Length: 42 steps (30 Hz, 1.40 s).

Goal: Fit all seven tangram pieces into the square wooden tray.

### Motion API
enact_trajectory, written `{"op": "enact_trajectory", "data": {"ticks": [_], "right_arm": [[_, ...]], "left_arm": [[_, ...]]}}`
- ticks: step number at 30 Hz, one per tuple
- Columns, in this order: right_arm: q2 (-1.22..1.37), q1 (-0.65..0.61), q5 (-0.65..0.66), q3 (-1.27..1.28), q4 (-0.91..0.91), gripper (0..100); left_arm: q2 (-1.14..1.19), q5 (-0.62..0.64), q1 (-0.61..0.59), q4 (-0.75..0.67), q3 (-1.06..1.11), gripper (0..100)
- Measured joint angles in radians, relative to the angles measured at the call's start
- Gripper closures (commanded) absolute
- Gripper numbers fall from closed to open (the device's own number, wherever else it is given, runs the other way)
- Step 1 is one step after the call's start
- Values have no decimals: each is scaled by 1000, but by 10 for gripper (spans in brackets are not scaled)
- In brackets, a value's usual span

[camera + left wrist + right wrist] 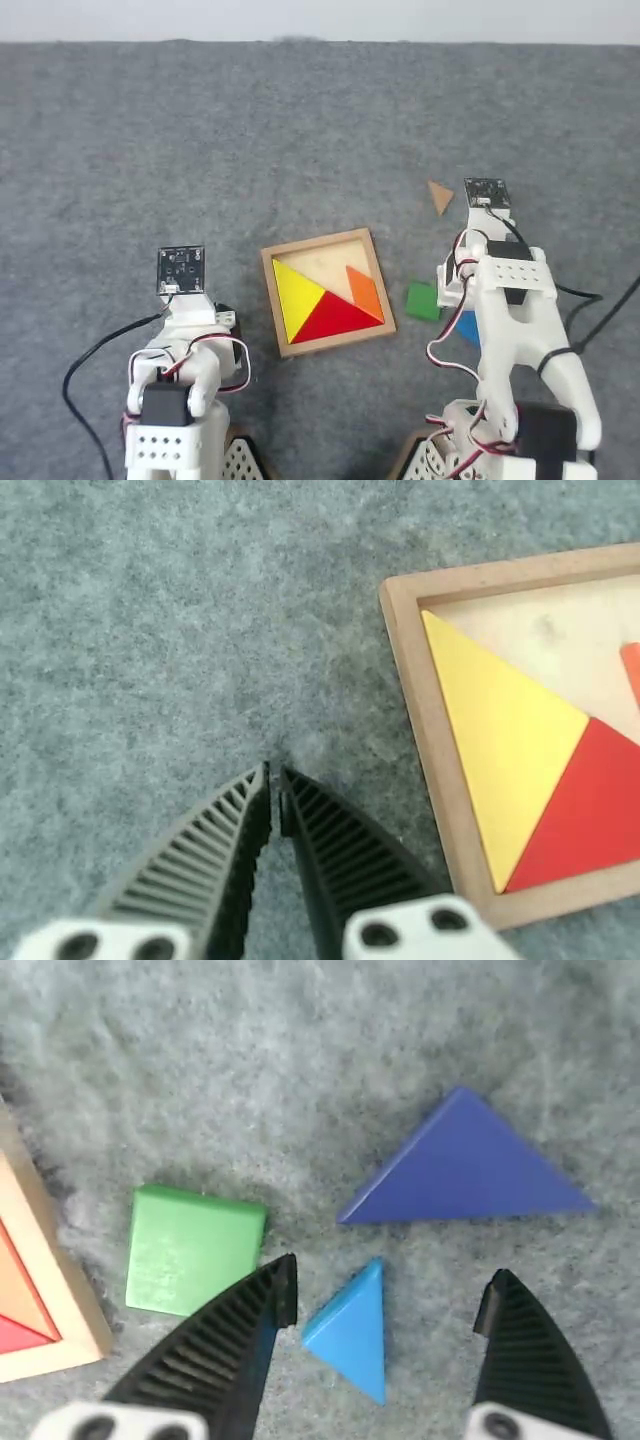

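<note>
Your right gripper [390, 1290] hangs wide open over the small blue triangle [352, 1328], right of the tray [270, 262]. Your left gripper [275, 777] is squeezed together, empty.

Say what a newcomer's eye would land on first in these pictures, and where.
The square wooden tray mid-table holds a yellow triangle, a red triangle and an orange piece, with bare wood left. Right of it, the right gripper hangs open over a small light-blue triangle, with a green square and a dark blue triangle beside it on the grey carpet.
</note>
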Motion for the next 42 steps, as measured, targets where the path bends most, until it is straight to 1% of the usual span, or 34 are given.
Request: {"op": "enact_trajectory", "data": {"ticks": [12,15,17,20,26,33,37,42], "right_arm": [[0,0,0,0,0,703],[2,0,0,-54,0,703],[14,2,21,-141,2,703],[110,-29,75,-321,52,701],[437,-103,227,-698,84,701],[819,-101,310,-1073,91,701],[974,-101,358,-1212,91,701],[1056,-97,391,-1295,91,702]], "left_arm": [[0,0,0,0,0,986],[0,0,0,0,0,986],[0,0,0,0,0,986],[0,0,0,0,0,986],[0,0,0,0,0,986],[0,0,0,0,0,986],[0,0,0,0,0,986],[0,0,0,0,0,986]]}}
